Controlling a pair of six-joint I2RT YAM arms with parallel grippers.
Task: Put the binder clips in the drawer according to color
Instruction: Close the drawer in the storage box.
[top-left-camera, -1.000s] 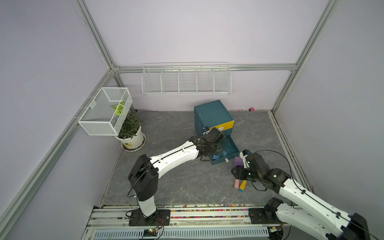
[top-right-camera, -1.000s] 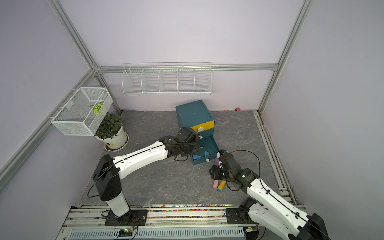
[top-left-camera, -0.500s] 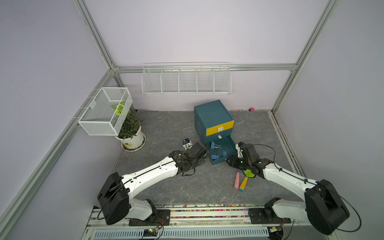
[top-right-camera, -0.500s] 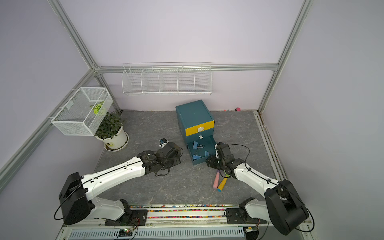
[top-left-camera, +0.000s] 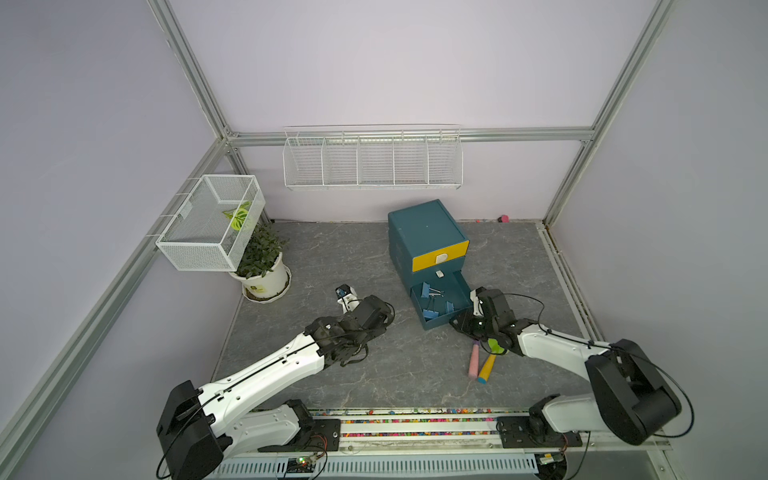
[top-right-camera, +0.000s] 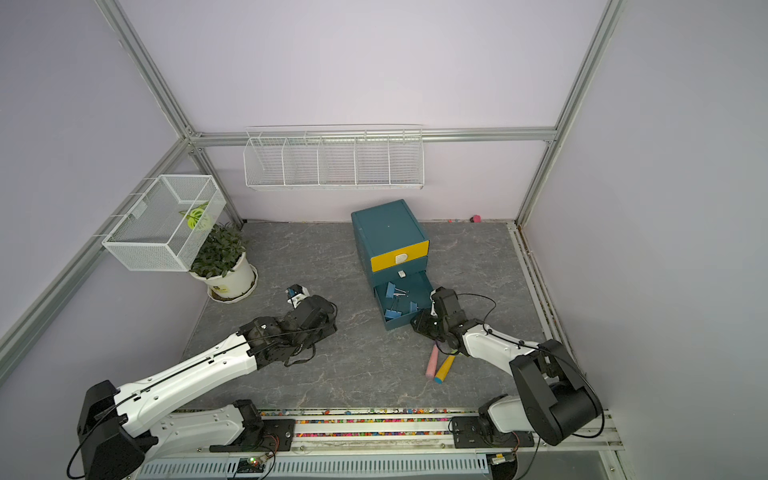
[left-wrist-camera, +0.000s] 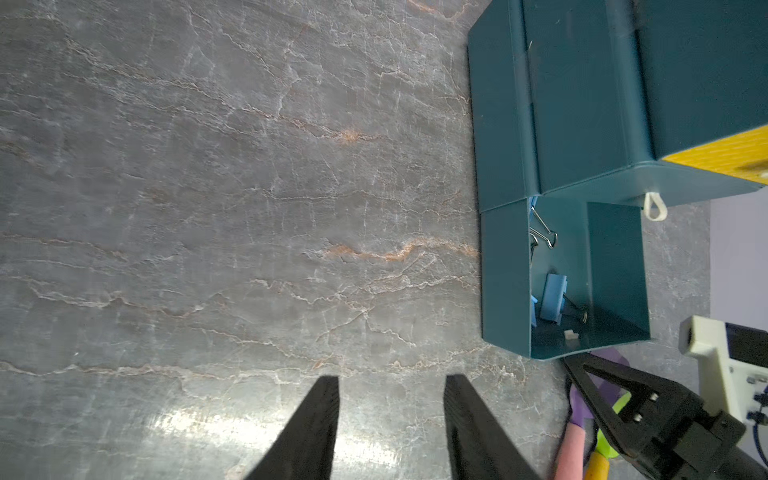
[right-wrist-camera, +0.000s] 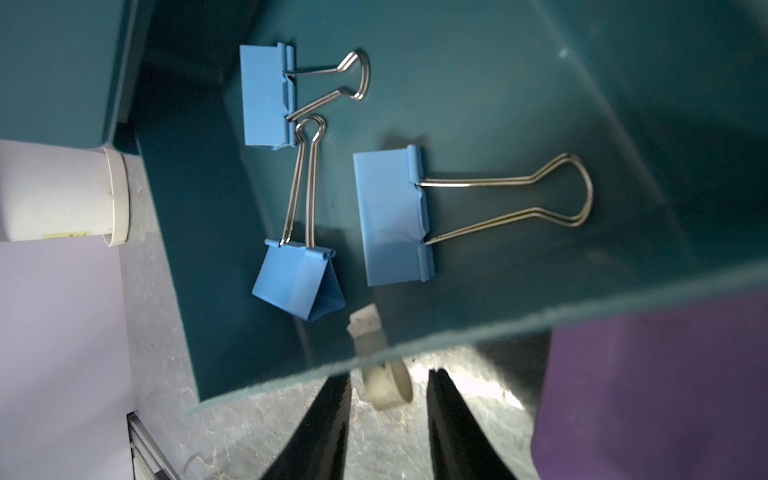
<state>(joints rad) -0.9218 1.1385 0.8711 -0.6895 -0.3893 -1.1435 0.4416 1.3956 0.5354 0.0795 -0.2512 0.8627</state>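
The drawer cabinet (top-left-camera: 424, 226) is dark teal with a yellow top drawer (top-left-camera: 440, 259). Its bottom drawer (top-left-camera: 459, 289) is pulled out. Three blue binder clips (right-wrist-camera: 392, 216) (right-wrist-camera: 266, 95) (right-wrist-camera: 297, 278) lie inside it, also seen in a top view as the clips (top-left-camera: 430, 312). My right gripper (right-wrist-camera: 388, 372) (top-left-camera: 457, 324) is at the drawer's front, jaws apart on either side of the white pull (right-wrist-camera: 386, 386), with a gap on each side. My left gripper (left-wrist-camera: 390, 378) (top-left-camera: 376, 318) hovers open and empty over the floor, left of the cabinet.
Two toy shovels, pink-handled (top-left-camera: 473, 363) and yellow-handled (top-left-camera: 487, 368), lie just under my right wrist; the purple blade (right-wrist-camera: 648, 395) is beside my fingers. A potted plant (top-left-camera: 264, 278) and a wire basket (top-left-camera: 208, 224) stand at the left, a wire shelf (top-left-camera: 372, 160) on the back wall.
My left arm has pulled back from the open drawer to the left. My right gripper has moved down to the drawer's front and its jaws have narrowed around the pull.
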